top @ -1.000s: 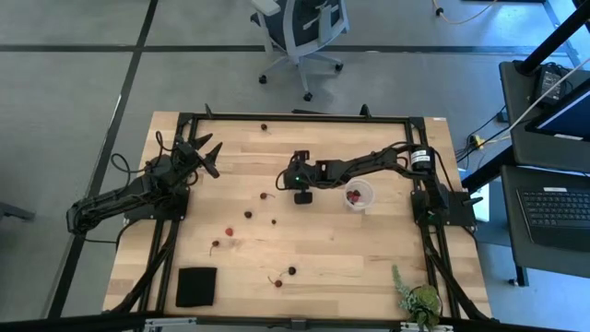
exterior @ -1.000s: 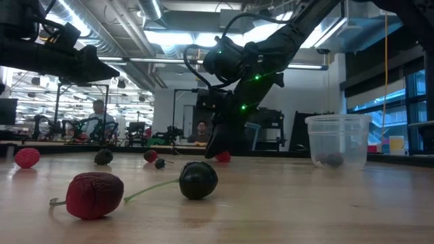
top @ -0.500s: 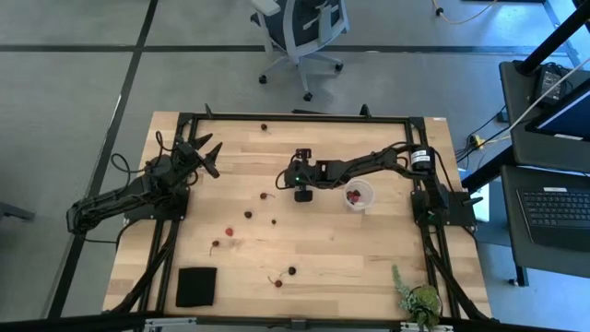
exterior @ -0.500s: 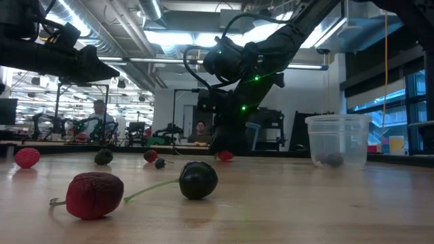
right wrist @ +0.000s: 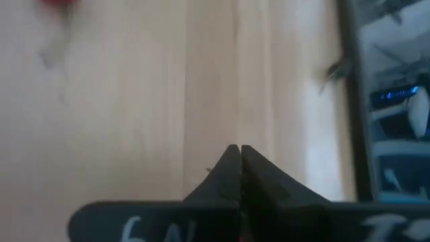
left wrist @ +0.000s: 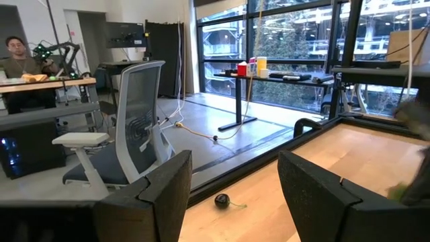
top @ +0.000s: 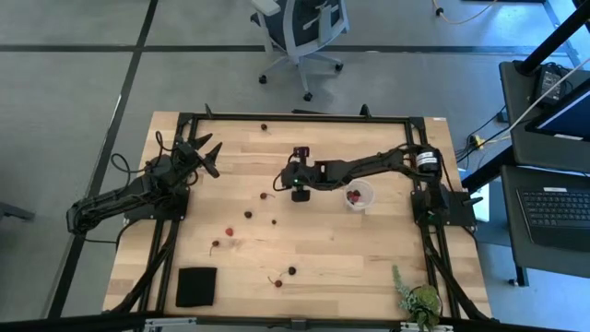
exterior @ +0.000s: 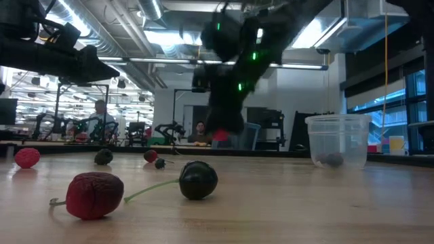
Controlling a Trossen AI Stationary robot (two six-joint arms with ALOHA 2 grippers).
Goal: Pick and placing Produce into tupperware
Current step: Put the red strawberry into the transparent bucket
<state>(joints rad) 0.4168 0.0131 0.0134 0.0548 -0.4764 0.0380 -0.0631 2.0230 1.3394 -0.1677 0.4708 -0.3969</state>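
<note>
Small red and dark fruits lie scattered on the wooden table (top: 369, 249), several left of centre (top: 247, 214) and two close to the low camera (exterior: 95, 195) (exterior: 198, 179). The translucent tub (top: 359, 195) (exterior: 337, 139) stands upright right of centre with a few fruits inside (top: 353, 195). My right gripper (top: 297, 190) (right wrist: 235, 153) hangs above the table left of the tub, shut, with a red fruit (exterior: 220, 135) at its lower end. My left gripper (top: 210, 155) (left wrist: 235, 161) waits open near the far left, a dark fruit (left wrist: 222, 200) beyond it. My right gripper points down from above, and the red fruit (exterior: 220, 135) sits at the free ends of its fingers, lifted clear of the table. The right wrist view shows the fingertips (right wrist: 228, 161) closed together and only a bit of red at them, so which part is pinched cannot be told.
A flat black pad (top: 195, 286) lies near the table's near left corner and a leafy plant (top: 419, 300) at the near right. Black frame rails (top: 295, 117) run round the table. An office chair (top: 300, 28) stands beyond the far edge. People sit in the room behind (exterior: 98, 115).
My right gripper has risen from the table top and drifted slightly toward the table's left edge. The red fruit that lay beside its fingertips has gone up with it and now hangs clear of the wood. The other fruits and the tub have stayed put.
</note>
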